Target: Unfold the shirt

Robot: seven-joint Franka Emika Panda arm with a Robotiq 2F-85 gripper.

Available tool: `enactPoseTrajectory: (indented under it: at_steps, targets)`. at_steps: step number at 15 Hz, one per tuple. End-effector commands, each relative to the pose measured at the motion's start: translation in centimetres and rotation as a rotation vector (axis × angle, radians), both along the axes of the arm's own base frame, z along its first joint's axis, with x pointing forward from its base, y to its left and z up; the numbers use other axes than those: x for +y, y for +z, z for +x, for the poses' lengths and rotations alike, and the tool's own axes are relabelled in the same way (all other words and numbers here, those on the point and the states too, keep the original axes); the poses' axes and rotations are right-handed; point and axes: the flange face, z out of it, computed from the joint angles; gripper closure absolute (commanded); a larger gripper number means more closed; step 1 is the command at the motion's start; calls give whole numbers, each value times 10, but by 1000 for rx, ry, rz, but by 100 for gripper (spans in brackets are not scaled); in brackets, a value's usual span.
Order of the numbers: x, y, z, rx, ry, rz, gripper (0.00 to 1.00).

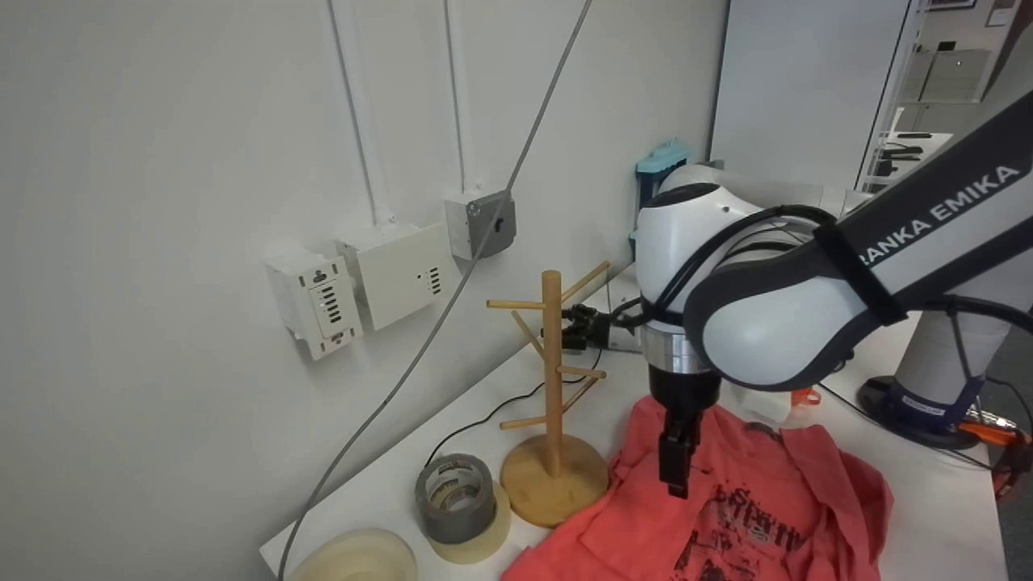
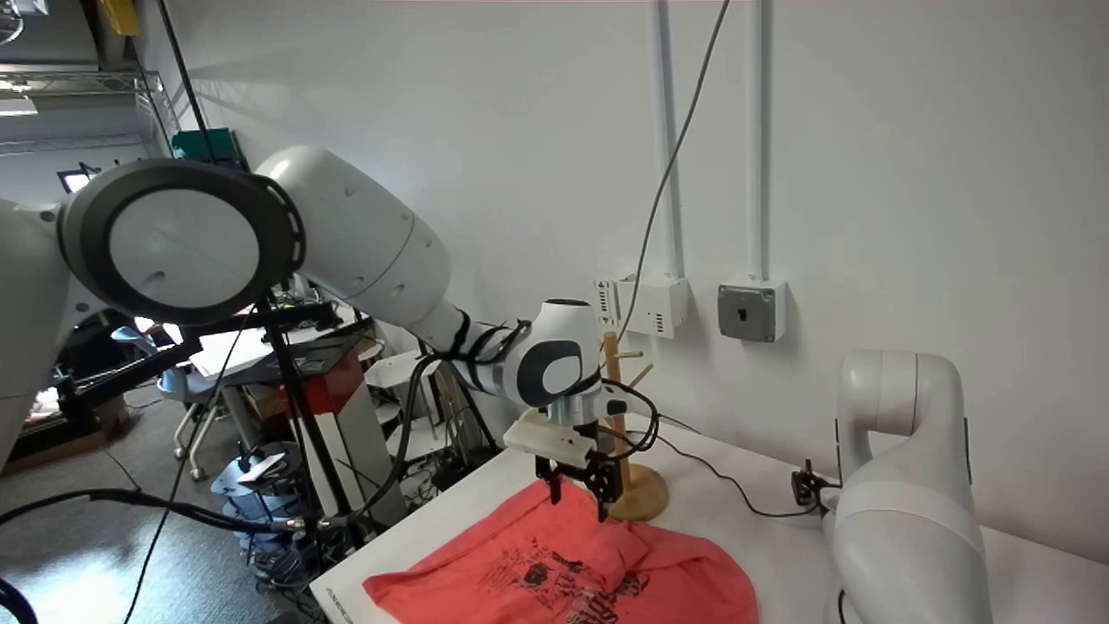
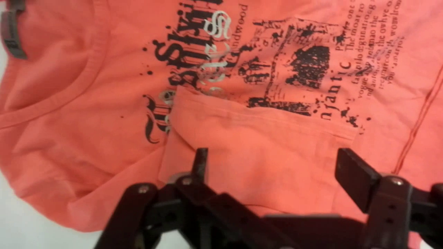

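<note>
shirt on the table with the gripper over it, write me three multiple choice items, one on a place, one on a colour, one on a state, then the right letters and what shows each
1. Where is the wooden mug tree in relation to the shirt?
A) on top of it
B) underneath it
C) beside it

2. What colour is the fabric of the shirt?
A) salmon-red
B) dark blue
C) green

3. How do the jaws of the gripper stand?
A) shut on the shirt
B) open, holding nothing
C) shut, holding nothing

1: C, as both exterior views show it standing on the table next to the shirt.
2: A, as all three views show that colour around the dark print.
3: B, as the wrist view shows them wide apart with no fabric pinched between them.
</note>
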Motion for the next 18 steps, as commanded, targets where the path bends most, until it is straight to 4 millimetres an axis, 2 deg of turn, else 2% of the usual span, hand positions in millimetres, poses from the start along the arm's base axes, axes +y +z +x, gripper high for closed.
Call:
enactPoseTrajectory:
  at_steps: [1,5,8,18]
  targets:
    - [-22,20,-16,8,-35,-80,0]
    - [-48,33,-31,9,-86,-131,0]
    - [-61,51,-47,-11,-141,-127,0]
    - [-70,116,-128,-152,-221,-45,0]
